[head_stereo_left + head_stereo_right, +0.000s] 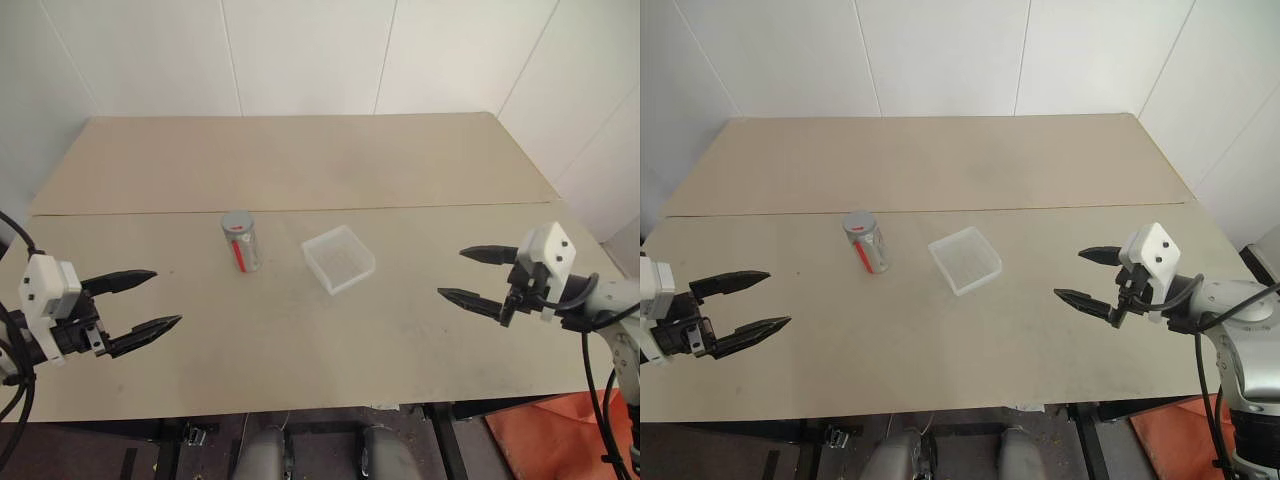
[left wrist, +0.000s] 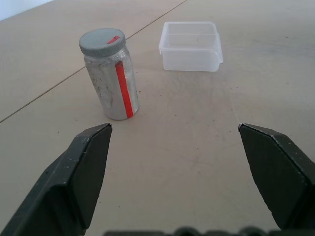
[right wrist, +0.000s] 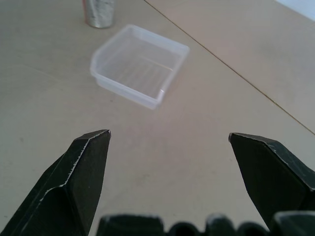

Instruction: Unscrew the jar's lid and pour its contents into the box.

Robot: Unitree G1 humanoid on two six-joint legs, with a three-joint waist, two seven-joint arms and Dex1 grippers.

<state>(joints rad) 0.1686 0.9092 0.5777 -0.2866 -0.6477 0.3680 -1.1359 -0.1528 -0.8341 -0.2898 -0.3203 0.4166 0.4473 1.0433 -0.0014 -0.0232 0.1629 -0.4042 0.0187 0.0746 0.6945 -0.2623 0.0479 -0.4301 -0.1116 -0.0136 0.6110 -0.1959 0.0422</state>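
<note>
The jar stands upright near the middle of the desk, its grey lid screwed on, a red stripe down its side. Just beside it, toward the desk's right edge, sits the box, apart from the jar. The left hand hovers near the front left corner, fingers spread wide and holding nothing. The right hand hangs near the right edge, likewise wide open.

The jar stands upright, its grey lid screwed on, near the empty clear box to its right.
</note>
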